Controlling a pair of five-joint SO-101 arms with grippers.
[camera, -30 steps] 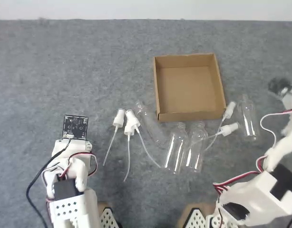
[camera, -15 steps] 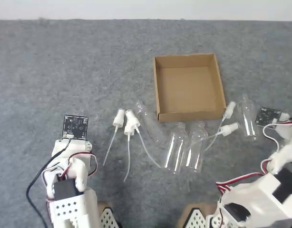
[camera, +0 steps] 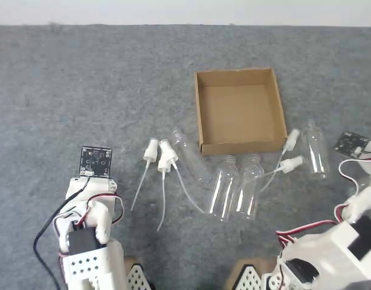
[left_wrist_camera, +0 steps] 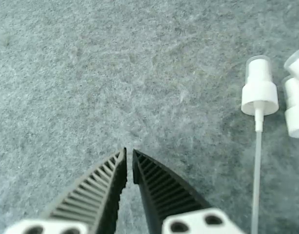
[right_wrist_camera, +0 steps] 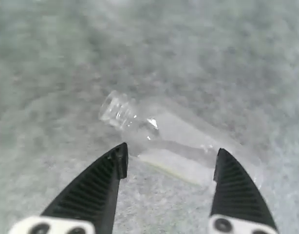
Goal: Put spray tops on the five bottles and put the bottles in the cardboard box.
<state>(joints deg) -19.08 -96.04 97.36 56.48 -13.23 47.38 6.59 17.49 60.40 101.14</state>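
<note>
Right wrist view: the right gripper [right_wrist_camera: 172,152] hangs over grey carpet [right_wrist_camera: 52,73] with its jaws spread wide. A clear, uncapped bottle [right_wrist_camera: 159,131] lies on its side just beyond the fingertips and spans the gap between them, with neither finger touching it. Left wrist view: the left gripper [left_wrist_camera: 129,153] is poised over the carpet with its jaws drawn almost together, only a slit between them. A spray top [left_wrist_camera: 259,92] with a long dip tube lies to its right. High view: the left arm [camera: 89,229] stands at the near left and the right arm [camera: 348,241] at the near right. The cardboard box [camera: 199,109] sits open-topped at the centre, farther off. Four bottles lie on their sides by its near edge: a slanted bottle [camera: 191,156] at the near left corner, a pair [camera: 223,187] side by side nearer the arms, and a rightmost bottle [camera: 315,148] just right of the near right corner. Three spray tops [camera: 151,150] lie left of the slanted bottle, and two more [camera: 291,163] lie between the pair and the rightmost bottle.
</note>
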